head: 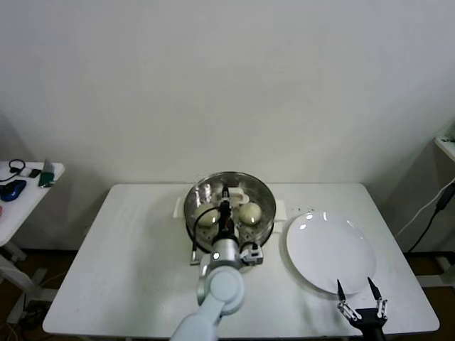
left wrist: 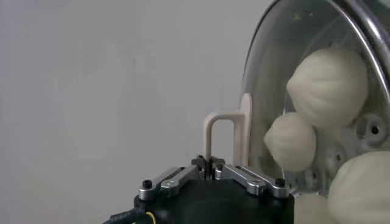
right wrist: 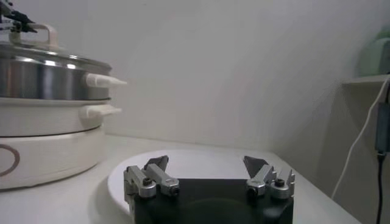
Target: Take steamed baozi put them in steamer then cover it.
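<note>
The steamer (head: 264,193) stands at the table's back middle on its cream-white base (right wrist: 42,152), with the glass cover (head: 206,190) lying on it. Through the glass I see cream-white baozi (head: 249,212) on the perforated tray; several show in the left wrist view (left wrist: 328,85). My left gripper (head: 225,197) is above the cover's centre, shut on the cover's cream-white bar handle (left wrist: 226,139). My right gripper (head: 360,290) is open and empty at the front right, by the white plate's near edge.
A flat white plate (head: 330,250) lies right of the steamer and holds nothing. The steamer's side handles (right wrist: 103,81) point toward the plate. A small side table (head: 21,195) with dark items stands far left. A cable (head: 426,213) hangs at the right.
</note>
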`<act>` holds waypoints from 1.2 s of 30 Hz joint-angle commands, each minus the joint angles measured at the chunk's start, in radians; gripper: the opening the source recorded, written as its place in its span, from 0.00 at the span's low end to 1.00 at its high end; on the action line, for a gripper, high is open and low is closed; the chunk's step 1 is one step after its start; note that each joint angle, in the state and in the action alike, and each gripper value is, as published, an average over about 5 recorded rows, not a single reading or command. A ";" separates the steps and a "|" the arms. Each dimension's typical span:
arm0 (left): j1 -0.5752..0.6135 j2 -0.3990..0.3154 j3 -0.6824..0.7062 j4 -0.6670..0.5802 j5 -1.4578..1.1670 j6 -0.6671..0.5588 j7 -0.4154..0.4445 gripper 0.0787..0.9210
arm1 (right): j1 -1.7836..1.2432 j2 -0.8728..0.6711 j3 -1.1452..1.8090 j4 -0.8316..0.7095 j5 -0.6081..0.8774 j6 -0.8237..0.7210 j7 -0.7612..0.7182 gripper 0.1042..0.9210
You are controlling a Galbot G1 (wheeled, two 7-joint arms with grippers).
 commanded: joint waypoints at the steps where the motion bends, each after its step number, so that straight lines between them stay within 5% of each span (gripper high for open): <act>1: 0.011 -0.002 -0.005 0.006 0.004 -0.006 -0.014 0.07 | 0.003 0.005 0.000 -0.002 -0.001 0.002 0.001 0.88; 16: 0.018 0.033 -0.003 -0.048 -0.008 -0.001 0.016 0.11 | 0.006 0.005 -0.001 0.003 -0.003 -0.006 -0.003 0.88; 28: 0.027 0.134 0.075 -0.279 -0.299 0.064 0.064 0.49 | 0.009 0.011 -0.001 0.013 -0.018 -0.047 -0.016 0.88; 36: 0.118 0.200 -0.002 -0.425 -0.725 -0.039 -0.092 0.76 | -0.003 0.008 -0.004 0.060 0.031 -0.129 0.034 0.88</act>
